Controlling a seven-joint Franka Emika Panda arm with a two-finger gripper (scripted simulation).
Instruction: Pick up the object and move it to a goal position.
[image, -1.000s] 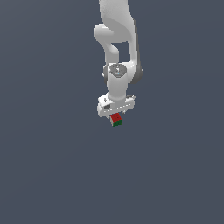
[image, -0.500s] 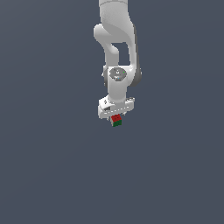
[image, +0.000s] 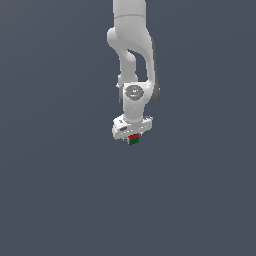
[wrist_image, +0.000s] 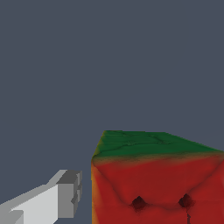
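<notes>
Block (wrist_image: 155, 179): red face nearest the camera, two small dark pits low on it, dark green band across its far side. One pale grey finger (wrist_image: 52, 199) just beside it, a narrow gap between. Plain slate-grey backdrop.

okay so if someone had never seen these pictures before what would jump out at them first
The white arm stands out first, reaching down the middle of the exterior view against a plain dark grey-blue backdrop. Next comes the tiny red and green block right under its gripper. In the wrist view that block looms large, with one grey finger just beside it, a thin gap showing.
</notes>
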